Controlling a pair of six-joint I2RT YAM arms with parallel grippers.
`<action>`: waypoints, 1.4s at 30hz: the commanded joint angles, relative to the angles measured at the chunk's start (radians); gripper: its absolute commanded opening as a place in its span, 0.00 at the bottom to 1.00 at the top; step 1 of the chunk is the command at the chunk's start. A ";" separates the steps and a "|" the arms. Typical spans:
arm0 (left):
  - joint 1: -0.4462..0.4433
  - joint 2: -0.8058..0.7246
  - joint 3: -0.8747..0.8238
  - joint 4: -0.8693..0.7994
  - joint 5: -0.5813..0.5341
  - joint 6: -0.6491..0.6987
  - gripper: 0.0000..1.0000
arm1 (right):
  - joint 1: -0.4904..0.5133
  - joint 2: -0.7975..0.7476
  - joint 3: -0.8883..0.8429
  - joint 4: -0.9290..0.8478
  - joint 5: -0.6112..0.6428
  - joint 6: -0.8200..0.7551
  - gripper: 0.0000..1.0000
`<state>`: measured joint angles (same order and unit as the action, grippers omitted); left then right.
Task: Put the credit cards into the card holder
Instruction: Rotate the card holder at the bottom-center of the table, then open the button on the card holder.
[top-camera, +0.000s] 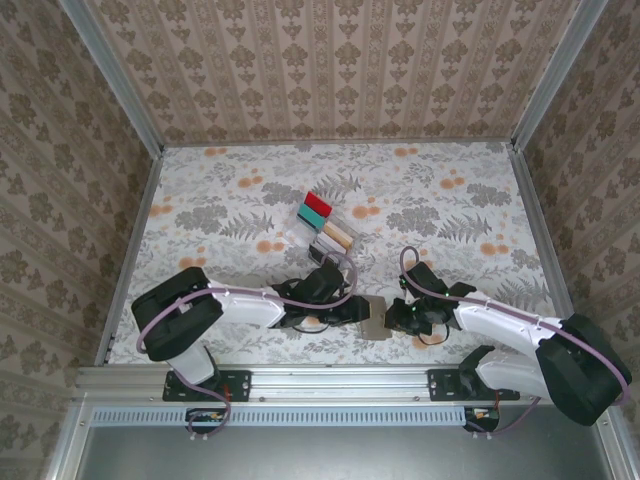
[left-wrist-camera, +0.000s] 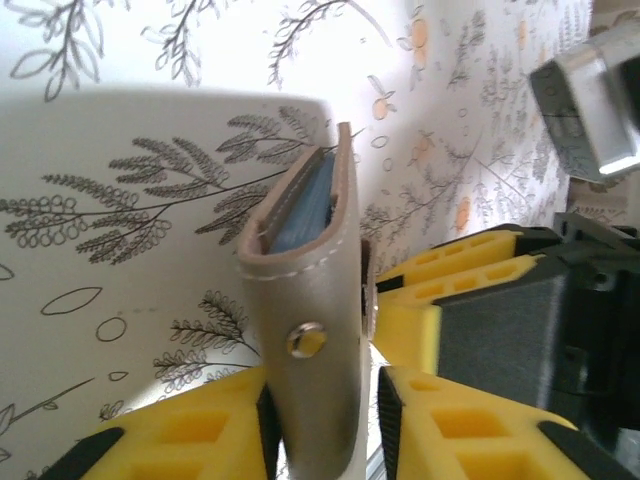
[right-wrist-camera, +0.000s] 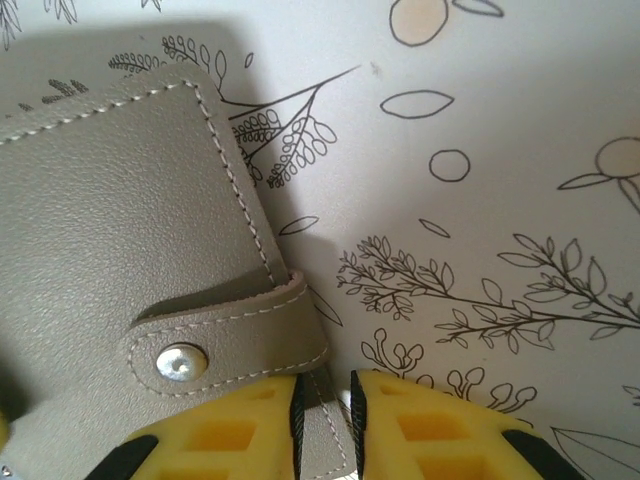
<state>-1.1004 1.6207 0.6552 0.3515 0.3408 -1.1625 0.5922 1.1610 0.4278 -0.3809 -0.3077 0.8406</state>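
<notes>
Yellow-padded, the left tool (left-wrist-camera: 322, 385) is still closing on the card holder (left-wrist-camera: 305, 290), one finger toward each face. The holder is broad face up, with its mouth pointing away from the wrist. A light blue card (left-wrist-camera: 305, 205) sits inside, between the two panels. The right tool (right-wrist-camera: 325, 385) takes the holder from the opposite side. Its fingers are almost together, pinching the thin stitched edge just below the snap strap (right-wrist-camera: 225, 345). The snap looks fastened.

The holder looks light and soft, a grained leather-like skin that will bend and sag if held by one corner. The stitched border and the spine seem the firmest places to grip. Spreading the panels probably needs both tools pulling gently apart.

The other credit cards (top-camera: 317, 207) stand in a clear rack (top-camera: 300, 228) farther out on the desk (top-camera: 450, 210), beyond the holder. They are likely stiff, thin and slippery, so best pinched by an exposed edge.

Both arms lie low over the desk's near middle, the left arm (top-camera: 250, 300) and the right arm (top-camera: 500, 322) reaching inward until their wrists nearly meet.
</notes>
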 joint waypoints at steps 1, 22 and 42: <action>0.013 -0.034 -0.011 0.035 -0.010 0.017 0.24 | 0.006 0.022 0.039 -0.029 0.033 -0.001 0.24; 0.044 -0.027 -0.009 0.042 0.033 0.028 0.00 | 0.121 0.152 0.221 -0.103 0.155 -0.118 0.45; 0.092 -0.173 -0.142 -0.014 0.011 0.043 0.00 | 0.146 0.201 0.275 -0.305 0.495 -0.049 0.13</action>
<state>-1.0267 1.4799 0.5407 0.3599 0.3565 -1.1477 0.7490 1.3811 0.7074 -0.5770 0.0917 0.7891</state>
